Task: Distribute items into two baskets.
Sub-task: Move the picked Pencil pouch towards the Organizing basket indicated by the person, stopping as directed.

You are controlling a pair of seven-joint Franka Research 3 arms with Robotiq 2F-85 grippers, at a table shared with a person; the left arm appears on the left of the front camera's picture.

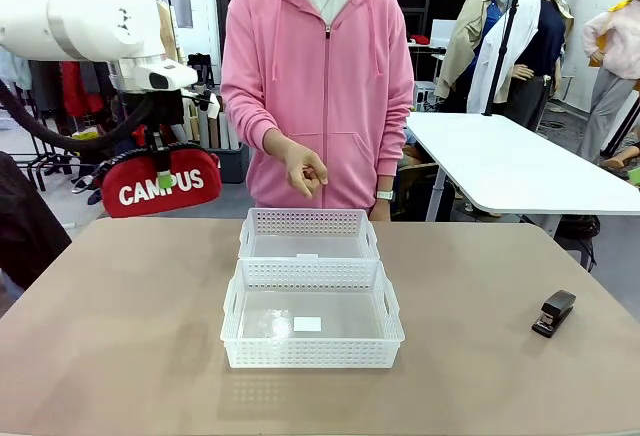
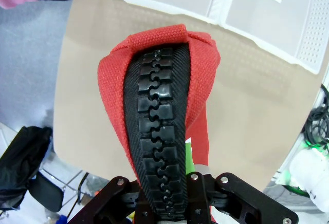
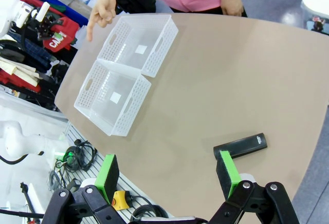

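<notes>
Bright, even indoor light comes from overhead, with no harsh glare. On the tan counter [image 1: 120, 336], the near basket [image 1: 312, 353] and the black stapler [image 1: 553, 313] cast only soft, faint shadows. The front view is sharp throughout. In the left wrist view the red pouch [image 2: 203, 70] is close and crisp. Wide-angle distortion bends the counter's edges in both wrist views.

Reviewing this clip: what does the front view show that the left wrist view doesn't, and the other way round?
Front view, not left wrist: the black stapler at the right of the table, the white CAMPUS lettering on the red pouch, and the person's hand raised behind the far basket. Left wrist, not front: the zipper with its black teeth close up, running down into the left gripper. Both: the pouch clamped in that gripper, the near basket, the far basket and the table.
</notes>
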